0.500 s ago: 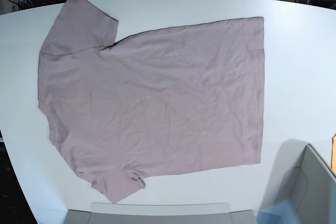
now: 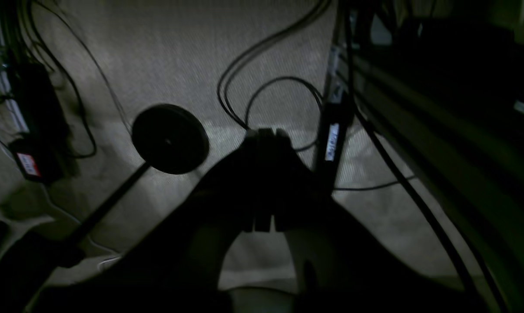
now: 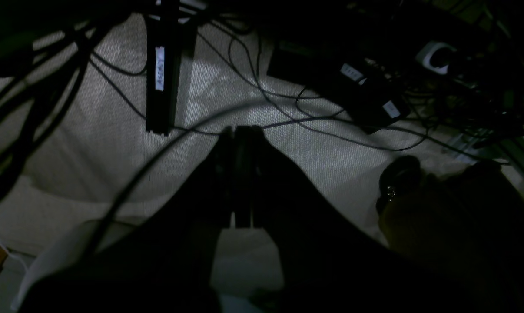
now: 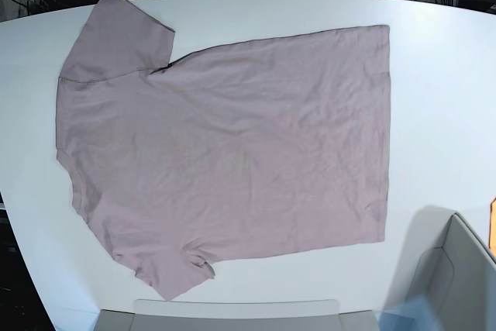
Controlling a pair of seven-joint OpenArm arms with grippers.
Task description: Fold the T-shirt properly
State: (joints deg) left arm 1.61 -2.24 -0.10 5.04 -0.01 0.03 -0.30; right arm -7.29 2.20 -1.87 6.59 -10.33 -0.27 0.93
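Fingers of the left gripper (image 2: 264,180) press flat together in the left wrist view, a dark silhouette with nothing between them. Below them lies pale carpeted floor (image 2: 166,52), crossed by black cables (image 2: 262,87). A round black disc (image 2: 170,139) on a thin rod sits to the left of the gripper, and a dark bar with a white label (image 2: 331,141) stands just to its right.

The right gripper (image 3: 240,174) is likewise pinched tight and holds nothing in the right wrist view. It hangs over the same kind of pale floor, with a tangle of cables and black power bricks (image 3: 366,95) toward the upper right and a labelled dark bar (image 3: 160,69) at upper left.

Parts of both arms appear in the base view. There the T-shirt (image 4: 232,153) lies spread flat on the white worktop (image 4: 442,98), unfolded, softly wrinkled, dusty pink. Its neck and shoulders point toward the left edge of that view and its hem (image 4: 386,129) runs down the right side. One sleeve (image 4: 116,36) reaches toward the far left corner; the other sleeve (image 4: 167,269) lies at the near edge, its tip slightly curled. A grey bin (image 4: 453,277) sits at the near right corner, apart from the shirt.
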